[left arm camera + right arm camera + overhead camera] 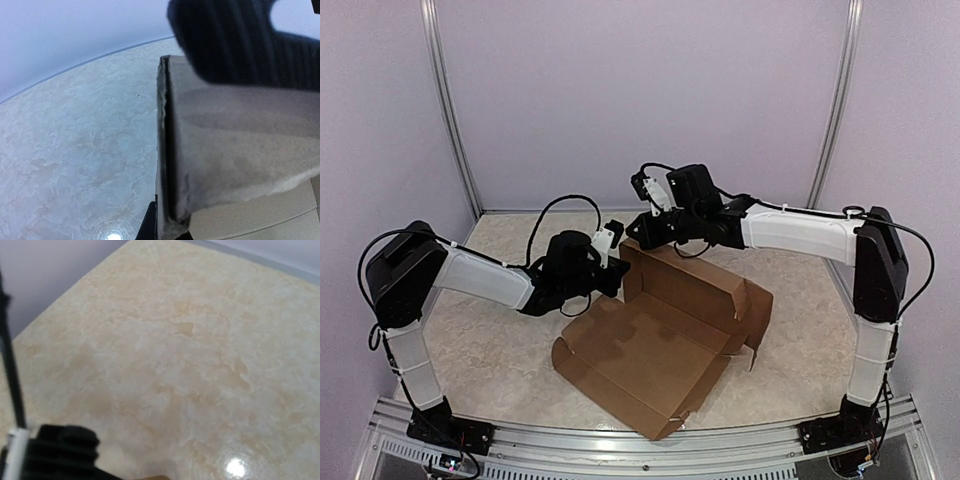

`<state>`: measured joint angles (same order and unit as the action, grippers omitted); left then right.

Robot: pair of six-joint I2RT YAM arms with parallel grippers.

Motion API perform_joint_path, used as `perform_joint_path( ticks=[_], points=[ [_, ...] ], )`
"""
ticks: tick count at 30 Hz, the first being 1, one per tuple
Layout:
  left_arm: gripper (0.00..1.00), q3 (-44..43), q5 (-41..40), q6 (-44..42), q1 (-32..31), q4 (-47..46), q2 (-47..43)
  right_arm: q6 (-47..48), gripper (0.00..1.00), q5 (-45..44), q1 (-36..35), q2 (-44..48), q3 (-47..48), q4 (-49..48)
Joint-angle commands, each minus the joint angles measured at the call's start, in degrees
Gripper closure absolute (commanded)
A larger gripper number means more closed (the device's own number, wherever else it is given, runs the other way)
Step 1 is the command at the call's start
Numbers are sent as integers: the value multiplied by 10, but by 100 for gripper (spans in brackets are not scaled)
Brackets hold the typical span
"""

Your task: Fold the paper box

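While the paper box [650, 345] lies half-formed at centre of the table [490, 350], left gripper [617, 268] pinches its 10 o'clock flap, likely to raise it; right gripper [640, 228], pressed together, empty, sits by the rear wall's 11 o'clock corner, perhaps steadying.

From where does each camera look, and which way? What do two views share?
Top external: above and behind the arm bases, looking down at the plain brown cardboard paper box on the marbled table; both arms show.
Left wrist: close against the box's flap edge; its dark finger shows.
Right wrist: down at the table; a black gripper part shows.
Shared: box in top and left wrist.
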<state>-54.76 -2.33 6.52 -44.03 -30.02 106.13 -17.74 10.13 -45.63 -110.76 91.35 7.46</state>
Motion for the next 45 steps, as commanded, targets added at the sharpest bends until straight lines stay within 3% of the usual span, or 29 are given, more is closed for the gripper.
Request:
perform_joint_path(
  ticks=[1, 5, 10, 19, 25, 30, 36, 45],
  points=[
    [95, -13, 6, 4, -3, 27, 1, -10, 100, 13, -4, -36, -10, 12],
    [82, -17, 7, 8, -3, 29, 5, -13, 100, 2, -6, -35, -72, 0],
    [74, -26, 8, 6, -2, 37, 15, -12, 100, -14, -6, -12, -113, -14],
    [73, -59, 12, 5, -3, 39, 38, -9, 100, -13, -6, 0, -114, -11],
    [79, -75, 18, 3, -3, 43, 57, -13, 100, -8, -6, 4, -112, -15],
    [100, -80, 20, -1, -4, 51, 65, -17, 100, -4, -5, 7, -111, -20],
    [100, -82, 26, 0, -4, 58, 61, -25, 100, -6, -4, 16, -118, -33],
    [100, -84, -76, 11, -4, 131, 18, -4, 100, -33, 5, 82, -140, -26]
  ],
)
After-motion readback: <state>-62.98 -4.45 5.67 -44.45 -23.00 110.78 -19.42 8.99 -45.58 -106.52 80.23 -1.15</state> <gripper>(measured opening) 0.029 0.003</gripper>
